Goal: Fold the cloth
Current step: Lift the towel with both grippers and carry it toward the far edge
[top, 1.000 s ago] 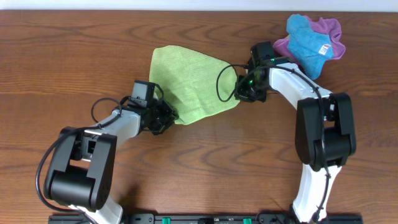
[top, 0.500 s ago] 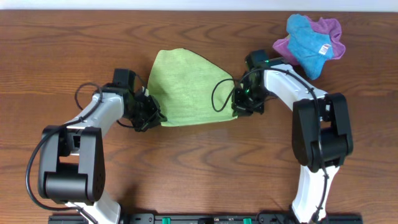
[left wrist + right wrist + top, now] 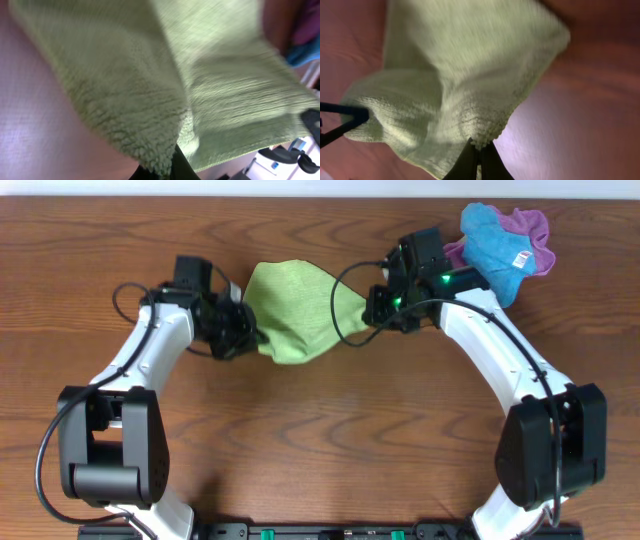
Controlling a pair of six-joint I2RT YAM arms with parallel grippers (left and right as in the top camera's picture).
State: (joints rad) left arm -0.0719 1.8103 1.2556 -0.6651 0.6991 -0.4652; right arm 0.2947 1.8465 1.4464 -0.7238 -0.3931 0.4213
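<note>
The lime yellow-green cloth point(image 3: 300, 310) hangs bunched between my two grippers above the wooden table, its far part draped toward the back. My left gripper point(image 3: 247, 335) is shut on the cloth's left near corner; in the left wrist view the fleecy corner point(image 3: 165, 150) sits pinched in the dark jaws. My right gripper point(image 3: 372, 310) is shut on the right near corner; in the right wrist view the cloth point(image 3: 465, 75) spreads out from the closed fingers point(image 3: 470, 162).
A bright blue cloth with a white tag point(image 3: 497, 248) lies on a purple cloth point(image 3: 530, 225) at the back right, close behind my right arm. The brown wooden table point(image 3: 320, 440) extends to the front.
Both grippers have carried the cloth's near corners up and toward the back. The cloth has left its flat spread and now bunches narrower between them.
</note>
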